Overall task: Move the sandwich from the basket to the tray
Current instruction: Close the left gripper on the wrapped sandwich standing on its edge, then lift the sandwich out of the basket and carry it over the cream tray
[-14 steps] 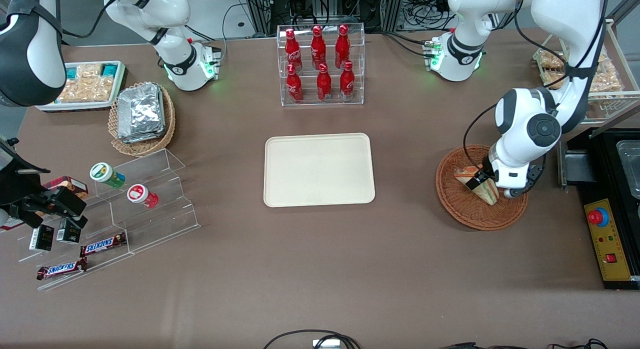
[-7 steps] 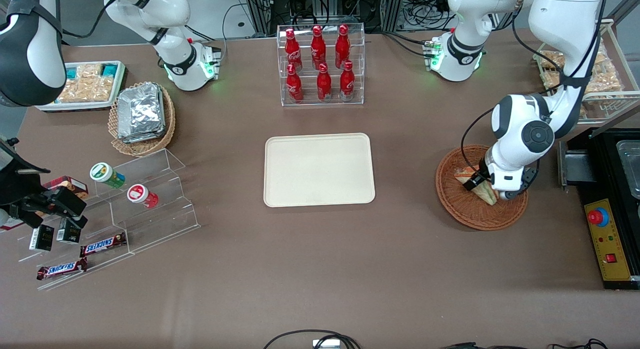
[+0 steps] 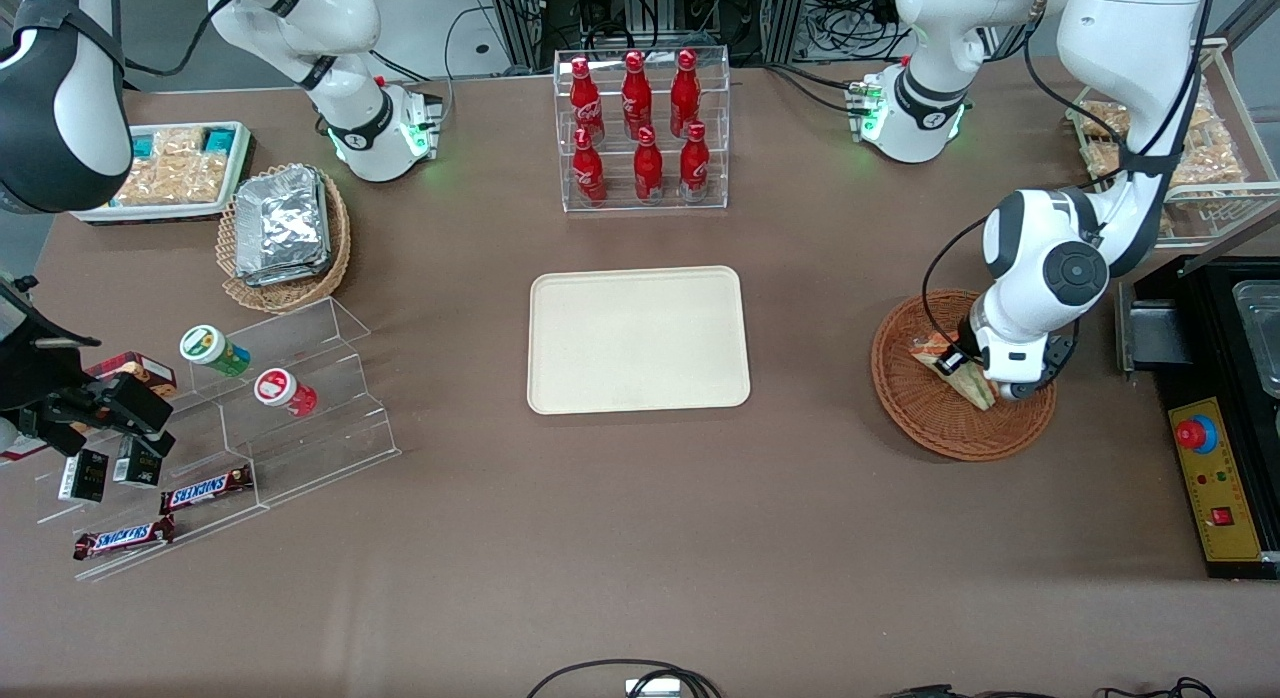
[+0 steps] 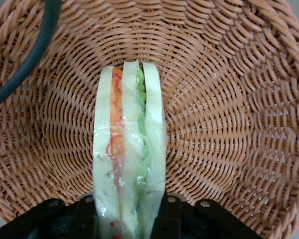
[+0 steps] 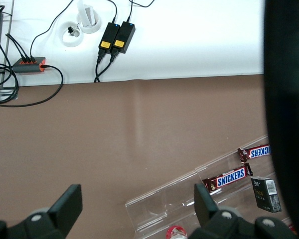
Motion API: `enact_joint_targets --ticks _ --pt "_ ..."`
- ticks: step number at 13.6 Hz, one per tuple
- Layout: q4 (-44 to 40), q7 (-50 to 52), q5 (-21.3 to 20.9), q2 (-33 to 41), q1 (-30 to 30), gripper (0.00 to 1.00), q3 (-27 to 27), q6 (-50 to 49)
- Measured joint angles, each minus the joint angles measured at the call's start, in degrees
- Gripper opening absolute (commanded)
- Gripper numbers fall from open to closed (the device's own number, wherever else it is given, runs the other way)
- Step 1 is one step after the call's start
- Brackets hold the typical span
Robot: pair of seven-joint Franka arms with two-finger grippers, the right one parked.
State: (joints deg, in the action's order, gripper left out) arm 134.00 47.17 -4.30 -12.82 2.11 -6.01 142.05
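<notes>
Pinching the sandwich [image 4: 128,164] by its flat sides, my hand [image 4: 127,219] clenched inside the basket [image 4: 229,124], ready for lifting.

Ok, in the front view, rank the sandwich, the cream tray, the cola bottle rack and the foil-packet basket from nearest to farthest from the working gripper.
Gripper sits in the reddish basket.
1. Sandwich: between the fingers.
2. Cream tray: mid-table.
3. Cola bottle rack: farther from the camera than the tray.
4. Foil-packet basket: toward the parked arm's end.
</notes>
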Motion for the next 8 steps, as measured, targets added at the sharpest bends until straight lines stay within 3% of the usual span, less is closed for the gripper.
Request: enact_joint_targets --ticks 5,8 --pt "-3.26 -0.08 -1.18 5.25 -0.21 0.00 -0.43 -9.35" --pt "-9.33 -0.49 -1.24 7.93 -0.53 0.00 -4.50 -16.86"
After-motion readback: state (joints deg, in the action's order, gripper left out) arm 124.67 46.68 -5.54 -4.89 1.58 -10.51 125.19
